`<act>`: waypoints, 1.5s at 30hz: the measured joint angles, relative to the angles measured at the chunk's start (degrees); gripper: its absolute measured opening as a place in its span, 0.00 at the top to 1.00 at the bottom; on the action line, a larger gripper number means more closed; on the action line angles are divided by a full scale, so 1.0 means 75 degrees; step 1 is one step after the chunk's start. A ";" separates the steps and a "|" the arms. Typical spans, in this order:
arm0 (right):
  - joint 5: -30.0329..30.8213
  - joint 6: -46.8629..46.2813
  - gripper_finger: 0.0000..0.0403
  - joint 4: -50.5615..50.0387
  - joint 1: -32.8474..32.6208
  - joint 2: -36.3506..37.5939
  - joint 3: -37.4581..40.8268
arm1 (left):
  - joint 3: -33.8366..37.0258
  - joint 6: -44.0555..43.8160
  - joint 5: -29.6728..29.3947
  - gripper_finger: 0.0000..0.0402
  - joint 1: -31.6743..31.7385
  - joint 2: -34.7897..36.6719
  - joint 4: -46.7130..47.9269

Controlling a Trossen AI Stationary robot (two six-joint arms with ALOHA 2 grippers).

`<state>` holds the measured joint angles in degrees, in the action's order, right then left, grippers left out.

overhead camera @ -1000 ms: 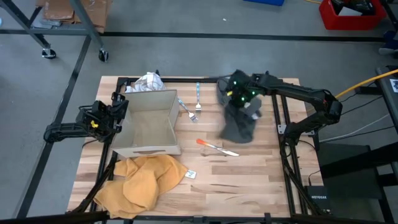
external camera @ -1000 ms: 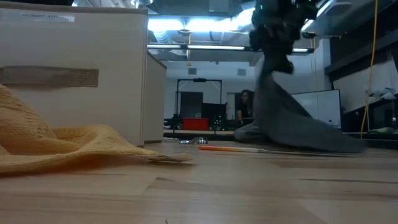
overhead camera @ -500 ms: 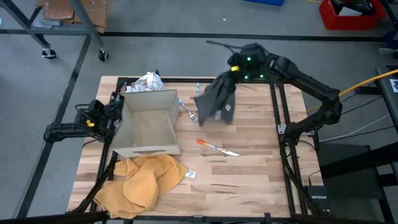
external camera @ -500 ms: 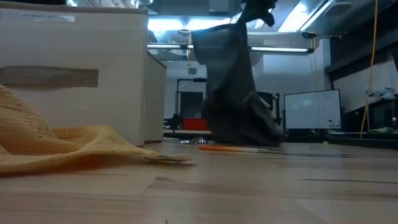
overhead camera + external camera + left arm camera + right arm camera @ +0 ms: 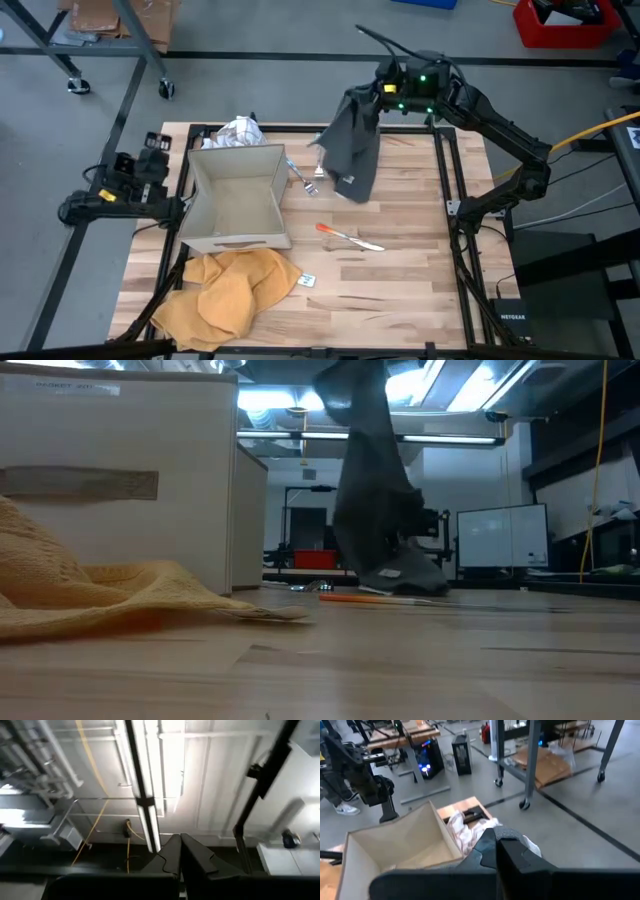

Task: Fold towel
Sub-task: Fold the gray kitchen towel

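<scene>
We see the right gripper (image 5: 375, 92) clenched on the grey towel (image 5: 352, 148), which hangs below its fingers at the table's far edge. The left gripper (image 5: 178, 851) is clenched empty. We read no labels.

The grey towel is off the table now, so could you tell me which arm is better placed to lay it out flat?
The right. Its gripper is shut on the grey towel, hanging above the table's far side. The left gripper is off the left edge, pointing upward.

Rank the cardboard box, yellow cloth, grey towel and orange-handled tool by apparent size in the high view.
1. Cardboard box and yellow cloth: too alike to separate.
2. Grey towel, hanging bunched from the right hand and nearer the camera, so its rank is unsure.
3. Orange-handled tool, clearly the smallest.
</scene>
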<state>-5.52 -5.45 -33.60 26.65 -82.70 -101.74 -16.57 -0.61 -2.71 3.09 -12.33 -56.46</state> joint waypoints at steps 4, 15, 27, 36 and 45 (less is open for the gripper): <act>0.0001 0.0000 1.00 0.0106 0.0000 0.0003 -0.0022 | -0.1212 0.0616 0.0313 1.00 0.0000 -0.1867 0.0051; 0.0000 0.0431 1.00 0.0565 0.0000 0.0000 -0.0022 | -0.4028 0.1269 0.0230 0.94 0.0003 -0.6015 0.0521; 0.0000 0.0854 1.00 0.1145 0.0000 0.0000 -0.0019 | -0.4941 0.1744 -0.1103 0.64 0.0009 -0.7642 0.0674; 0.0000 0.0680 1.00 0.2155 0.0000 0.0000 -0.0019 | -0.4950 0.2239 -0.2131 0.61 0.0077 -0.8036 0.0942; -0.0003 0.0372 1.00 0.2330 0.0000 0.0000 -0.0019 | -0.4949 0.1957 -0.2169 0.61 0.0493 -0.8238 0.1694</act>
<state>-5.54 -2.66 -16.13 26.65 -82.70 -101.89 -53.68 14.06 -18.97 6.79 -74.11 -43.76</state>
